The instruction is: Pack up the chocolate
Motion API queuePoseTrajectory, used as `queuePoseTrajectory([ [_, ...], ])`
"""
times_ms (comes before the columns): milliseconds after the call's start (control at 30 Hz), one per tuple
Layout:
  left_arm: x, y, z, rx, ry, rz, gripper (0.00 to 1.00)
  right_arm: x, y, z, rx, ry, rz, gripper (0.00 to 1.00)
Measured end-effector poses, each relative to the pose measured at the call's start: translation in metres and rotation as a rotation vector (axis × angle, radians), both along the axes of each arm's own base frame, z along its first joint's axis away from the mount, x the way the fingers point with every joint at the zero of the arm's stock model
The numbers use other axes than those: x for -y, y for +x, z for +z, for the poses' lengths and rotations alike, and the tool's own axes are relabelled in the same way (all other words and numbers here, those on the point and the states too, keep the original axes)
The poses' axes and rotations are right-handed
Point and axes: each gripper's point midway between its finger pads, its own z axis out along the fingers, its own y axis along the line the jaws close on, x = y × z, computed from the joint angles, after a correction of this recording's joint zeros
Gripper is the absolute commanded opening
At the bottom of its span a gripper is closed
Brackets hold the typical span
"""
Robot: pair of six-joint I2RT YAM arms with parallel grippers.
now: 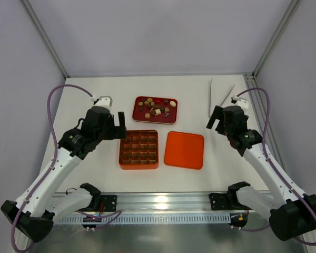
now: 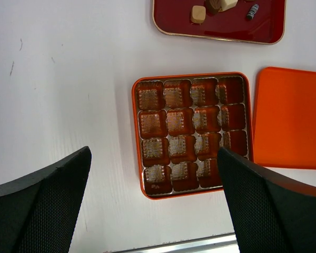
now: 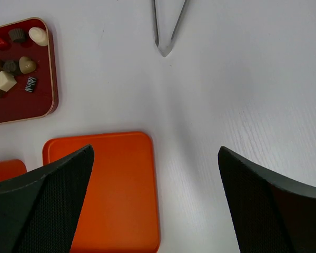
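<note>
Orange grid box (image 2: 135, 132) centre, four-by-four brown-lined cells. Orange lid (image 2: 289, 118) just right. Dark red tray (image 2: 174, 16) far, holding chocolate (image 2: 198, 14). Near edge: left claw (image 2: 154, 152) spread wide.

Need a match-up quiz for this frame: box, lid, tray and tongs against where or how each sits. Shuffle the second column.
1 orange grid box
2 orange lid
3 dark red tray
4 tongs

A furthest right of the four
B holds loose chocolates
C lying flat, just right of the box
D left of the lid, cells uncovered

Pairs: 1-D, 2-C, 3-B, 4-A
</note>
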Motion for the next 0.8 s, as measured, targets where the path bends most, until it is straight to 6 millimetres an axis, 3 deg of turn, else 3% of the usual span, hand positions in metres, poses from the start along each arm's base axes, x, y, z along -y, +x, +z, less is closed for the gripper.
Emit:
queuePoseTrajectory([
  [200,0.002,-0.001,0.0,-0.004,-0.006,-0.009,1.0,0.0,0.001,0.001,-0.007,-0.007,0.004,1.0],
  [300,0.004,-0.001,0.0,-0.003,-0.012,-0.016,1.0,-0.003,0.013,0.007,-0.017,-0.019,0.016,1.0],
  [400,0.007,0.0,0.001,0.001,-0.025,-0.027,1.0,-0.005,0.035,0.009,-0.047,-0.017,0.032,1.0],
  [533,0.012,0.0,-0.001,-0.005,-0.041,-0.047,1.0,0.008,0.073,0.0,-0.105,0.003,0.014,1.0],
  [667,0.017,0.0,-0.005,-0.013,-0.055,-0.066,1.0,0.022,0.118,-0.013,-0.158,-0.001,-0.012,1.0],
  [800,0.021,0.001,-0.003,-0.007,-0.066,-0.078,1.0,0.025,0.149,-0.043,-0.232,-0.003,-0.012,1.0],
])
